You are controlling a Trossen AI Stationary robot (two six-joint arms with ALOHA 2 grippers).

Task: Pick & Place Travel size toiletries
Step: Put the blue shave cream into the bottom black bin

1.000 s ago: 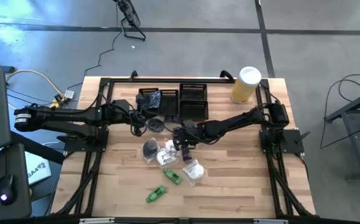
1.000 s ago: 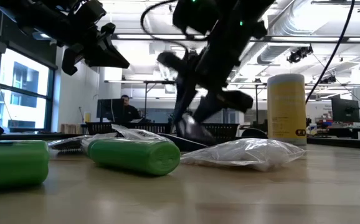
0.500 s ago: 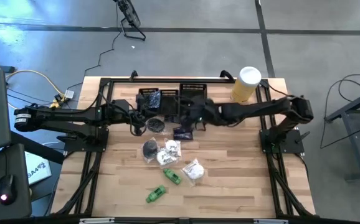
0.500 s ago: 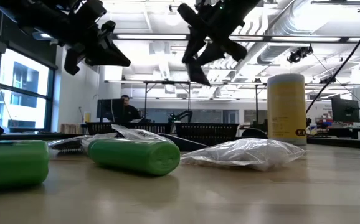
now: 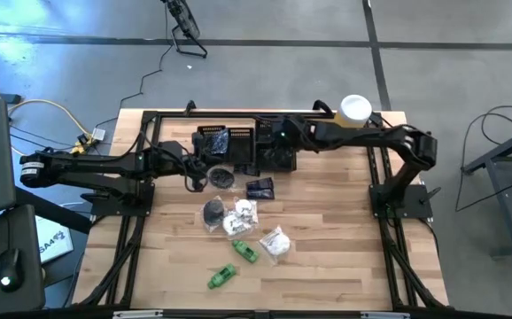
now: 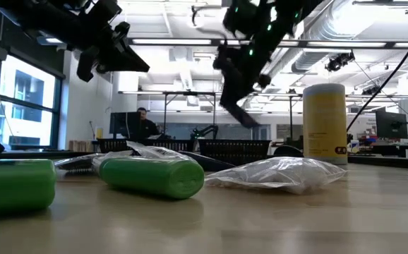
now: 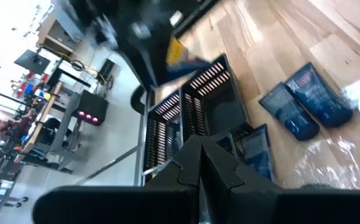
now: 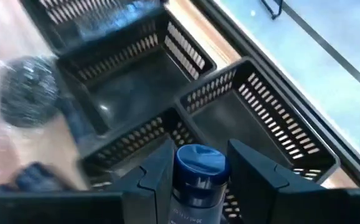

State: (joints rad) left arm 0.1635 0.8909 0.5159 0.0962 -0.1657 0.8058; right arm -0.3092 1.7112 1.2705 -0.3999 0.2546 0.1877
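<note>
Right hand is now carrying a blue-capped bottle over the trays at the far edge of the counter.

Near the middle of the counter, the remaining toiletries [image 5: 238, 226] are lying loose. Since a second ago the right hand [image 8: 195, 177] has been lifting and swinging back; it is gripping the blue-capped bottle [image 8: 197, 171] above the black mesh trays [image 5: 274, 142], ready to release. The left hand [image 5: 194, 177] is hovering fully closed and empty near the trays' left end.

- wooden table [image 5: 345, 266], light butcher-block planks, black frame along its edges
- black mesh trays [image 5: 274, 142] at the far edge
- yellow cylinder [image 5: 349, 120] with white lid, far right corner, upright
- dark packets [image 5: 259, 188] just in front of the trays
- white sachets [image 5: 241, 213] mid-table, another [image 5: 275, 243] nearer
- green tubes [image 5: 244, 252] and [image 5: 221, 277] toward the near edge
</note>
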